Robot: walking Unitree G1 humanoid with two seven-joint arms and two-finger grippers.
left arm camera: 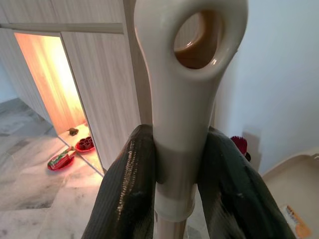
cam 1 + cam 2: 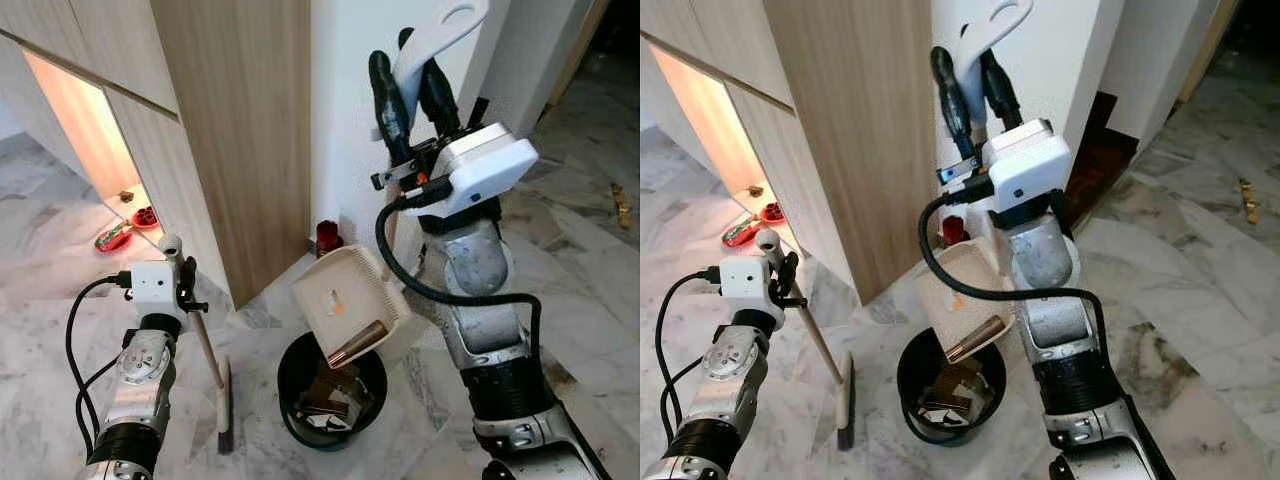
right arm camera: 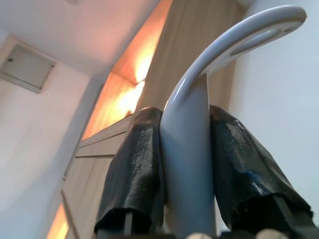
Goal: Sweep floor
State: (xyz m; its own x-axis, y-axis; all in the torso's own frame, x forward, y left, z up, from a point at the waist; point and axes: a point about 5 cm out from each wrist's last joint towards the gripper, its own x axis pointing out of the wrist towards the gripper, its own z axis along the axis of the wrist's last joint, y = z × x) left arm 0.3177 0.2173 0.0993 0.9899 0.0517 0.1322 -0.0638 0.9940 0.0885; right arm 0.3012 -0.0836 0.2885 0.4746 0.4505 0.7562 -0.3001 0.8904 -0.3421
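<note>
While the right gripper [image 2: 415, 85] clamps the dustpan [image 2: 350, 300] handle, the pan sits tilted over the black bin [image 2: 330, 390], centre near. Left gripper [image 2: 180, 275] is closed on the broom [image 2: 212, 375], bristles on the marble floor [image 2: 40, 330] left of the bin.

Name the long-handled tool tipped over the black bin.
The dustpan, held by the right tool, tilts over the bin; the broom stands on the floor beside it.
</note>
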